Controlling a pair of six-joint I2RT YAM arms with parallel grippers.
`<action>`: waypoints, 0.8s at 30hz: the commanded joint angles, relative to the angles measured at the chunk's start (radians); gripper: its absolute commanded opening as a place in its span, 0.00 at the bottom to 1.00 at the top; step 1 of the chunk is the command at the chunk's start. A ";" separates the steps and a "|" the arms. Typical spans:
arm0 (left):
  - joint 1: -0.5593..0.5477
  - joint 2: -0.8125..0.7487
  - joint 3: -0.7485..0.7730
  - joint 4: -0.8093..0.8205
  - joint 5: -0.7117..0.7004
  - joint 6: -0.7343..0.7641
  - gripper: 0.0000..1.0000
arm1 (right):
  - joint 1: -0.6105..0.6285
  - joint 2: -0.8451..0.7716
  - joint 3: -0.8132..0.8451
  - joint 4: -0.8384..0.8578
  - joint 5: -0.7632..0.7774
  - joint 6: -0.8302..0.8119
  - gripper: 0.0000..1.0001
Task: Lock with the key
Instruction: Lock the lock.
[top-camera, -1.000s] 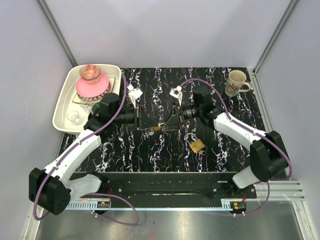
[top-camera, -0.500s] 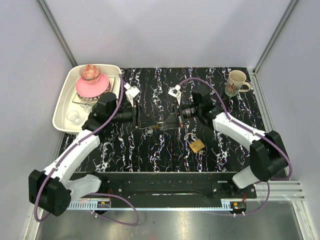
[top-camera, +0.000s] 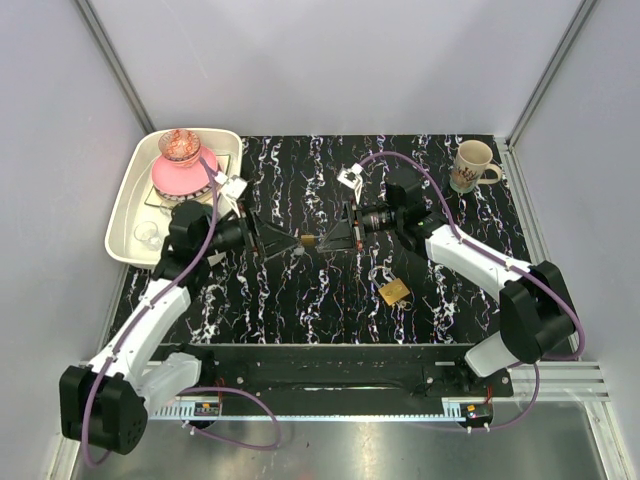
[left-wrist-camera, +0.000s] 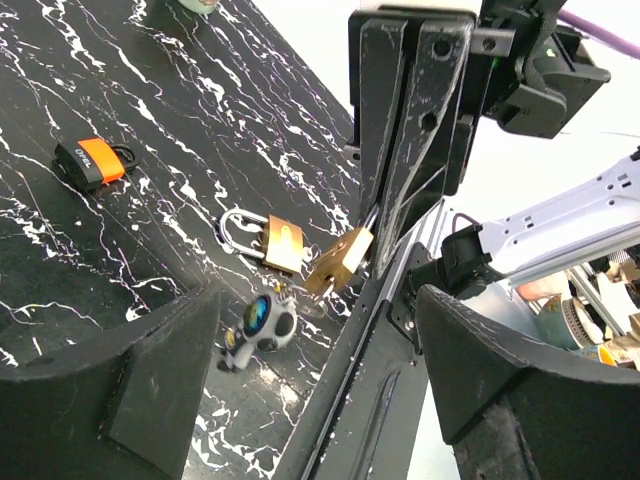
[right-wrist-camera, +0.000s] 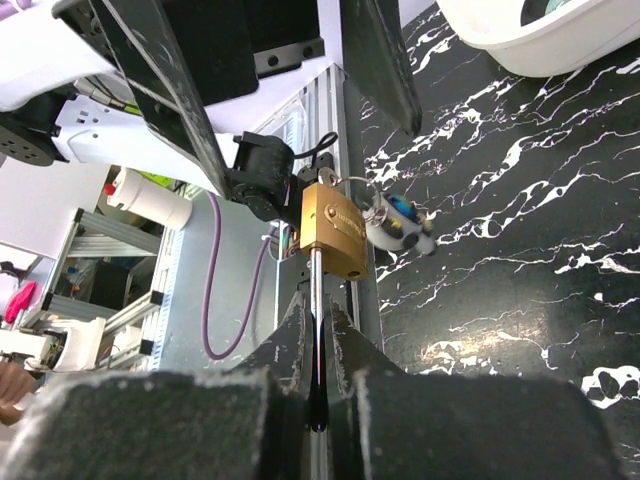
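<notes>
My right gripper (top-camera: 328, 241) (right-wrist-camera: 318, 312) is shut on the steel shackle of a brass padlock (top-camera: 310, 241) (right-wrist-camera: 333, 230) and holds it in the air over the mat's middle. A ring with a white and blue charm (left-wrist-camera: 258, 325) (right-wrist-camera: 400, 226) dangles from the padlock's (left-wrist-camera: 340, 266) free end. The key itself is hidden. Just left of the padlock, my left gripper (top-camera: 288, 240) (left-wrist-camera: 320, 400) is open, its fingers (left-wrist-camera: 110, 400) wide apart and touching nothing.
A second brass padlock (top-camera: 393, 291) (left-wrist-camera: 270, 241) lies on the black marbled mat (top-camera: 300, 300) under the right arm. A small orange and black lock-like object (left-wrist-camera: 92, 162) lies farther off. A white tray (top-camera: 125, 205) with dishes is at the back left, a mug (top-camera: 473, 166) at the back right.
My left gripper has opened, let go of the padlock's end and drawn back to the left. My right gripper has shut on the shackle and keeps the padlock in the air.
</notes>
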 joint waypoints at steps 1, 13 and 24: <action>-0.004 -0.038 -0.059 0.216 0.011 0.033 0.84 | 0.009 -0.034 0.032 0.078 0.004 0.061 0.00; -0.113 -0.017 -0.082 0.379 0.012 0.193 0.84 | 0.009 -0.051 0.039 0.071 -0.026 0.090 0.00; -0.114 0.053 -0.068 0.420 0.052 0.202 0.53 | 0.008 -0.045 0.043 0.082 -0.032 0.091 0.00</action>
